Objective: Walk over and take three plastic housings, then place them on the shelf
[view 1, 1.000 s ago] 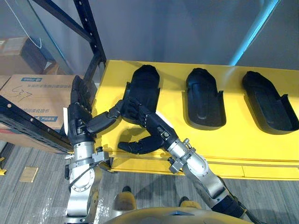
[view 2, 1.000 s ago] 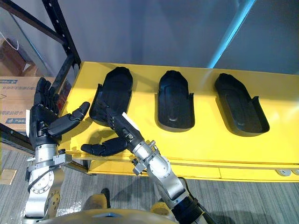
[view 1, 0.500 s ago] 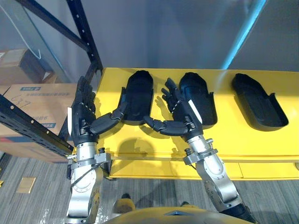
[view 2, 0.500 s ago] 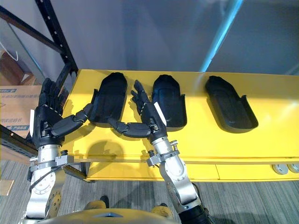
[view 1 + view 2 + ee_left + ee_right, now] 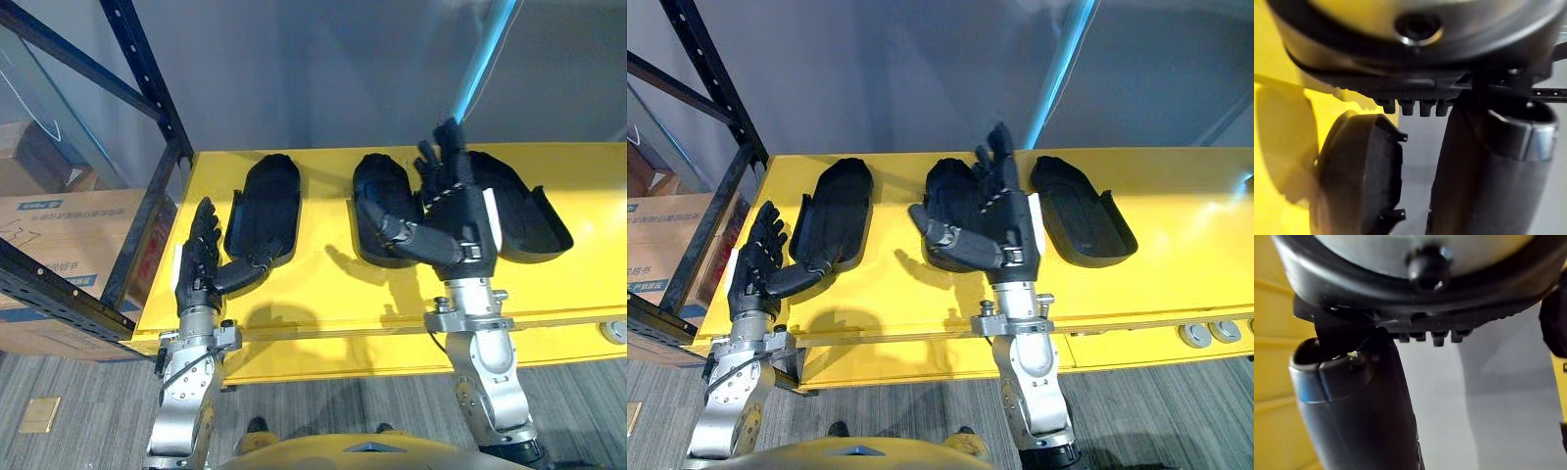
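Yellow table (image 5: 313,294), right hand (image 5: 456,211) moved across middle housing (image 5: 377,196), left hand (image 5: 199,259) beside left housing (image 5: 266,201), fingers (image 5: 205,219) released

Bright, even overhead light floods the yellow surface (image 5: 323,294). My left robot hand (image 5: 199,259) throws a soft shadow at its 5 o'clock, my right robot hand (image 5: 456,220) one at its 8 o'clock. A pale sheen lies on the surface at 3 o'clock, and the grey wall (image 5: 323,69) behind is dimmer

The yellow bench (image 5: 323,294) carries three black housings in a row, hollow sides up and apart from one another: the left housing (image 5: 265,201), middle housing (image 5: 375,191) and right housing (image 5: 534,215).
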{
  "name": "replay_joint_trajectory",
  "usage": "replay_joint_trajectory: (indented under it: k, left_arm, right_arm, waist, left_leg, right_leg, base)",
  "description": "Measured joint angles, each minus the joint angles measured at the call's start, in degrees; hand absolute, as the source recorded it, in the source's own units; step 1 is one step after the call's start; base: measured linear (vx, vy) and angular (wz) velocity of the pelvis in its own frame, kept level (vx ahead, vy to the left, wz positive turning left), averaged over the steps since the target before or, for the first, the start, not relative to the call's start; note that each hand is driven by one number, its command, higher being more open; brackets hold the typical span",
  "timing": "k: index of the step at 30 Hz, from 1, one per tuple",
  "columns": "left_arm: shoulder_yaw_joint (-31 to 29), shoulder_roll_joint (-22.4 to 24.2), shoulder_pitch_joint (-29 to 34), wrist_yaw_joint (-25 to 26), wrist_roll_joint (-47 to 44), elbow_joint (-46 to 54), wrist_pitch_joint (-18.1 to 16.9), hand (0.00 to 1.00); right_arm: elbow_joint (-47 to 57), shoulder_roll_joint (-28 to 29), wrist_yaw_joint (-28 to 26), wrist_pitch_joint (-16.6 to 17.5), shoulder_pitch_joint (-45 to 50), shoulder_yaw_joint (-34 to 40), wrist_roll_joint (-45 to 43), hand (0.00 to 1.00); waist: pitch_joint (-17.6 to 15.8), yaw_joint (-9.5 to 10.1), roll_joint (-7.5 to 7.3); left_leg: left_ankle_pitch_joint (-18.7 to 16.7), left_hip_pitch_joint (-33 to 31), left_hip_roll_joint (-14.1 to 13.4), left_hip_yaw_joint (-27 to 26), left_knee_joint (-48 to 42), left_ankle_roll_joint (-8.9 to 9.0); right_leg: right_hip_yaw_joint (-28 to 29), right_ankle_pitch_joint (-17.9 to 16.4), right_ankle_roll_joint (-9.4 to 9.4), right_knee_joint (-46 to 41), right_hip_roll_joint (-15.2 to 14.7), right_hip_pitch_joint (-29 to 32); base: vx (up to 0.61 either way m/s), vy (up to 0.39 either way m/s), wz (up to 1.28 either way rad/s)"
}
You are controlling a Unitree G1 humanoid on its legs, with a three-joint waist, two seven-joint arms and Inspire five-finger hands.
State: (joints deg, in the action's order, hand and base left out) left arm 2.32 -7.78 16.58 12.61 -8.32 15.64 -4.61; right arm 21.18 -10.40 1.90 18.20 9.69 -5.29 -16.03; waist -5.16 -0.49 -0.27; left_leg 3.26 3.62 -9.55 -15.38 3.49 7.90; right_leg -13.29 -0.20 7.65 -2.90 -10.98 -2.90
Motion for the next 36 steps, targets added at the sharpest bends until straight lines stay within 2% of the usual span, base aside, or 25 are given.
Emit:
replay_joint_trajectory:
  k: [6,10,14,26,31,34,36]
  left_arm:
    - [0.04,-0.01,0.50,1.68,2.10,0.00,0.00,1.00]
    - [0.15,0.00,0.41,2.26,2.10,-0.02,-0.01,1.00]
    - [0.22,0.00,-0.03,3.52,1.84,-0.04,-0.03,1.00]
    - [1.28,0.01,-0.35,5.11,1.82,-0.03,-0.05,1.00]
    - [0.77,0.07,-0.34,9.27,3.77,-0.01,-0.30,1.00]
    - [-1.55,0.16,-0.38,12.66,7.54,0.69,-2.71,1.00]
    - [-4.04,0.17,-0.45,15.24,10.46,3.08,-6.20,1.00]
  right_arm:
    - [0.00,-0.07,0.91,-0.01,1.33,2.66,-0.07,1.00]
    - [0.01,-0.21,1.02,0.00,1.30,3.62,-0.07,1.00]
    - [0.01,-1.19,1.27,0.00,0.54,4.05,-0.05,1.00]
    - [0.01,-1.18,1.34,0.00,0.54,4.12,0.03,1.00]
    - [0.01,-1.10,2.61,0.00,0.69,4.27,1.89,1.00]
    - [0.13,-1.08,4.57,0.00,0.78,5.07,4.80,1.00]
    - [0.22,-1.06,6.88,-0.02,0.91,6.67,6.90,1.00]
  waist:
    - [-0.15,-1.26,0.26]
    - [-0.71,-1.41,0.85]
    - [-3.01,-1.39,1.52]
    - [-3.75,-1.39,1.51]
    - [-3.97,-1.40,1.56]
    - [-4.45,-1.52,1.53]
    - [-4.43,-1.55,1.51]
  left_leg:
    - [-0.01,-0.18,0.00,-0.54,-0.23,0.01]
    - [-0.08,-1.04,-0.08,-0.78,-0.79,0.02]
    - [-0.78,-2.21,-0.43,-0.77,-2.69,-0.05]
    - [-1.28,-3.06,-0.73,-0.66,-3.49,0.05]
    - [-1.28,-2.76,-0.73,-0.55,-3.37,0.06]
    - [-1.27,-2.06,-0.72,-0.61,-3.10,0.07]
    - [-1.03,-1.41,-0.65,-0.81,-2.19,0.13]
  right_leg:
    - [0.68,0.00,0.00,-0.01,0.01,0.52]
    - [1.05,0.00,0.01,-0.25,0.02,1.47]
    - [1.16,-0.04,-0.02,-1.05,0.03,2.25]
    - [1.12,-0.13,-0.05,-1.17,0.21,2.75]
    - [1.06,-0.18,-0.07,-1.16,0.21,2.36]
    - [1.05,-0.22,-0.10,-1.04,0.22,1.75]
    - [1.09,-0.22,-0.10,-1.01,0.27,1.75]
  base:
    - [0.00,0.004,-0.04]
    - [0.00,0.003,-0.04]
    - [0.00,0.000,0.00]
    - [0.00,0.000,0.00]
    - [0.00,0.000,0.00]
    - [0.00,0.000,0.00]
    - [0.00,0.000,0.00]
